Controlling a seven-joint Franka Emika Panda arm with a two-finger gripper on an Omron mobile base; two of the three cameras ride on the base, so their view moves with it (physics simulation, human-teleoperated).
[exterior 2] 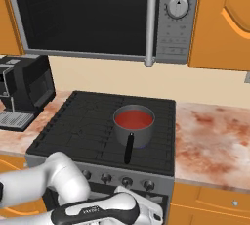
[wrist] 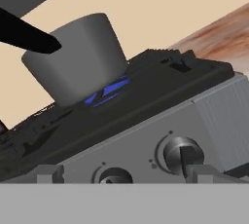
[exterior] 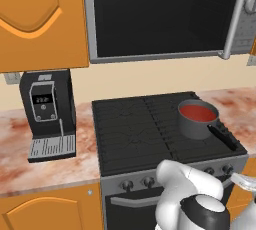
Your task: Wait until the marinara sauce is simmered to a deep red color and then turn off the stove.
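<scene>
The marinara sauce (exterior: 197, 112) (exterior 2: 133, 118) is a flat red disc filling a small grey saucepan (exterior: 196, 124) (exterior 2: 133, 132) (wrist: 73, 62) with a black handle (exterior 2: 129, 148). The pan stands on the right front burner of the black stove (exterior: 135, 129) (exterior 2: 83, 121). Blue flame (wrist: 107, 91) burns under the pan. My gripper (wrist: 129, 173) is low in front of the stove's silver panel, open, its fingertips (wrist: 48, 172) spread wide. One dark knob (wrist: 181, 154) is just above the right tip and another knob (wrist: 112, 175) sits between the tips. My hand (exterior 2: 146, 212) hangs below the knob row.
A large silver microwave (exterior: 160, 19) (exterior 2: 97, 18) hangs over the stove. A black coffee machine (exterior: 47, 114) (exterior 2: 22, 89) stands on the marble counter (exterior: 45, 159) to the left. More counter (exterior 2: 215, 141) lies to the right, with orange cabinets (exterior: 40, 19) above.
</scene>
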